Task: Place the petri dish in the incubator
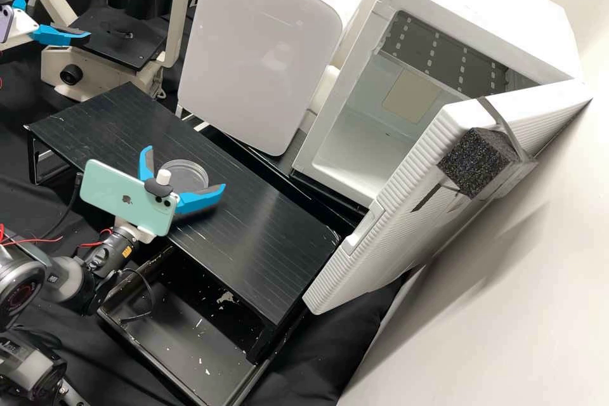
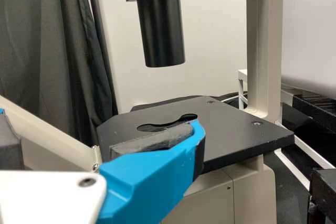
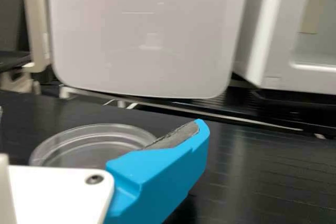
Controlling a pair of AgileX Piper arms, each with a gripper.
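Between the parted fingers of my right gripper (image 1: 185, 168) sits the petri dish (image 1: 191, 170), flat on the black stand (image 1: 273, 235). I see no sign that I have hold of it: the two fingers stand wide, and whether either brushes the rim I can't tell.

As far as the job goes, I'd call it the early part. The door (image 1: 387, 228) already hangs open, so the incubator (image 1: 482, 6) is ready to receive. Closing on the dish, lifting it, carrying it over and setting it down inside are all left, then withdrawing.

Off beyond the tool's finger on the incubator side, the stand's top runs on towards the opening, with a dark gap before the sill. The swung door crowds that approach, its foam block (image 1: 476, 162) strapped to the outer face, so I'd favour a path between door and frame. Straight ahead of the tool, past the stand, rises a pale box (image 1: 260, 51) that I'd want to skirt with the dish raised.

Well apart from the tool, my left gripper (image 1: 61, 13) hangs by the microscope (image 2: 262, 40), fingers spread with nothing between them, out of the likely route.
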